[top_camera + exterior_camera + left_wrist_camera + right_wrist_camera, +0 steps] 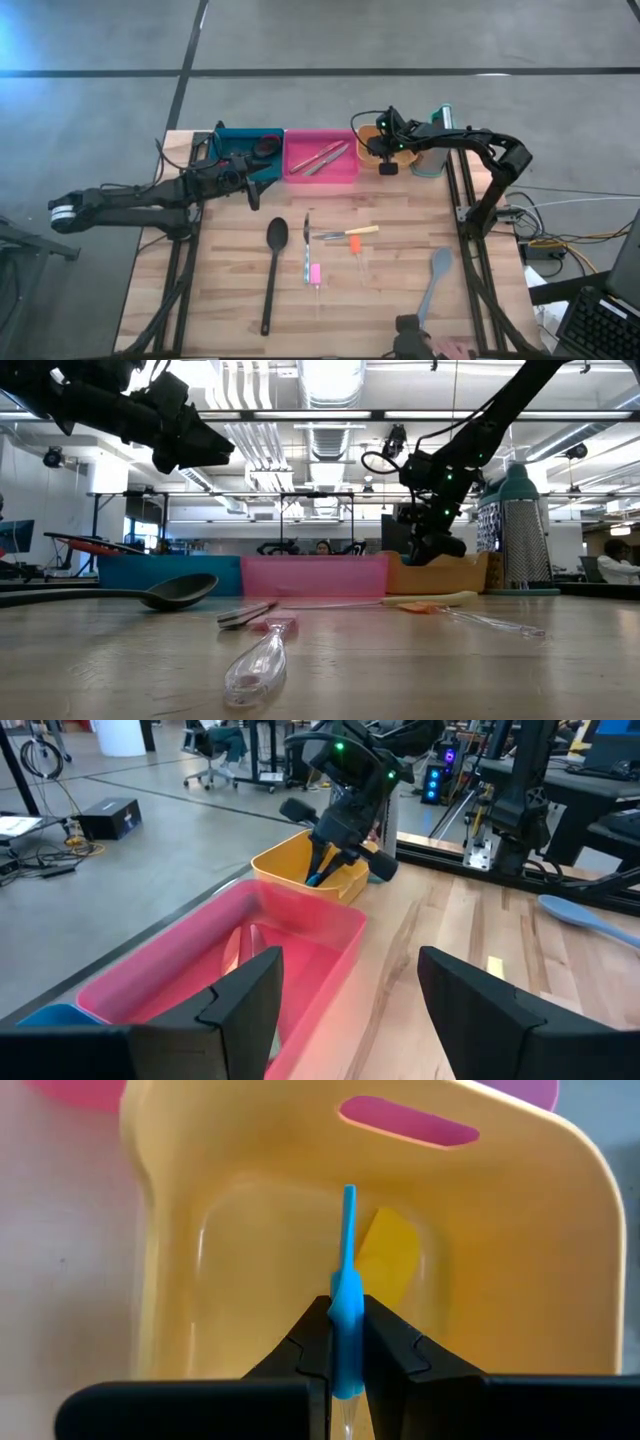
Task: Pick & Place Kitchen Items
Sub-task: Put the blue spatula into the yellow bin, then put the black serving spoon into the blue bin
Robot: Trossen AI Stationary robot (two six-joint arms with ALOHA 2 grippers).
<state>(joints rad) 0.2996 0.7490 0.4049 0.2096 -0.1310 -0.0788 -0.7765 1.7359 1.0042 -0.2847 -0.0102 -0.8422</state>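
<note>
The right hand (346, 1342) hangs over the orange bin (520, 1280) at the far side of the desk (230, 300), clenched on a small clear-handled spatula with a blue head. The blue head stands pinched between the fingertips and points down into the bin, just above a yellow piece (388, 1260) lying on the bin's floor. The left hand (345, 995) is released, fingers spread wide, held above the near edge of the teal bin beside the pink bin. On the desk lie a black spoon (274, 262), a grey spatula (436, 280), small clear-handled tools with pink (314, 274) and orange (353, 243) heads, and a knife with a yellow (362, 231) handle.
</note>
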